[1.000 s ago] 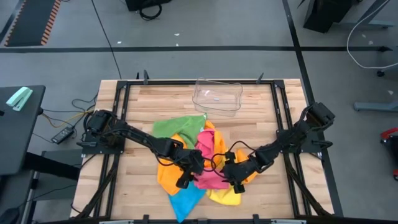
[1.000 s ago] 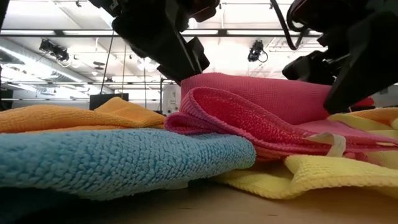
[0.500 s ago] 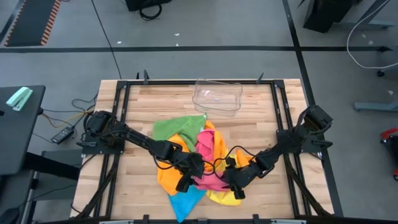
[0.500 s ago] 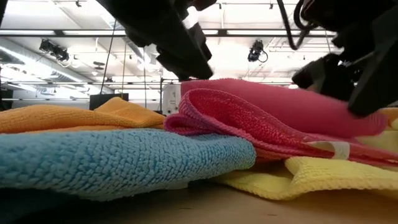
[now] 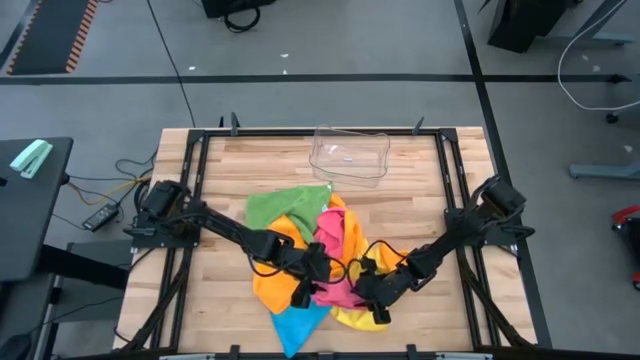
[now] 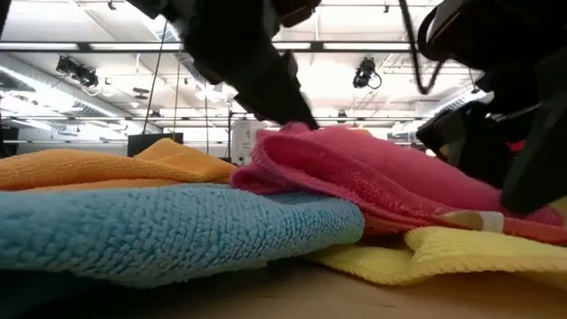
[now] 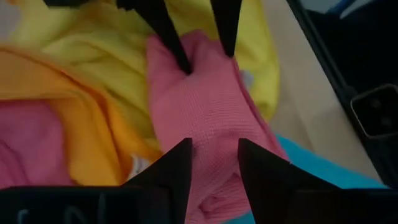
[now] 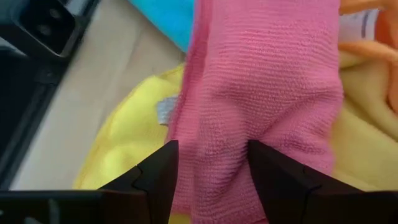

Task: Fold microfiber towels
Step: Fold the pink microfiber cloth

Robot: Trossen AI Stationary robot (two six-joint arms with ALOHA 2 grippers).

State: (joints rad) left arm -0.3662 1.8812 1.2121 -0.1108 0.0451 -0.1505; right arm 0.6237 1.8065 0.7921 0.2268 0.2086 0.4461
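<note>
**Mid-surface pile: both tools on the pink towel, nothing folded yet**

Lower centre of the high view: five towels in one loose heap on the wood surface point(image 5: 420, 215). Green towel point(image 5: 285, 203) at the upper left of the heap, orange towel point(image 5: 272, 275) on the left, pink towel point(image 5: 333, 262) in the middle, yellow towel point(image 5: 362, 317) lower right, blue towel point(image 5: 297, 325) at the bottom tip. All overlap; none lies flat or squared.

Left tool point(image 5: 303, 290) sits at the lower left edge of the pink towel, fingers part spread with a ridge of pink cloth between them in its wrist view. Whether it pinches the cloth or just straddles it, cannot tell.

Right tool point(image 5: 375, 303) sits at the lower right edge of the same towel, over the yellow one. Fingers spread, pink cloth bunched between them; grip again not clear from the pictures.

Low view shows the pink towel humped up between the two tools, resting on blue and yellow.

Clear tray point(image 5: 349, 155) at the top centre of the surface, well apart from the heap, holds no towels.

Progress, my read: near the start. First towel is only being picked out of the pile. Left to do: separate, flatten and fold pink, then the other four.
</note>
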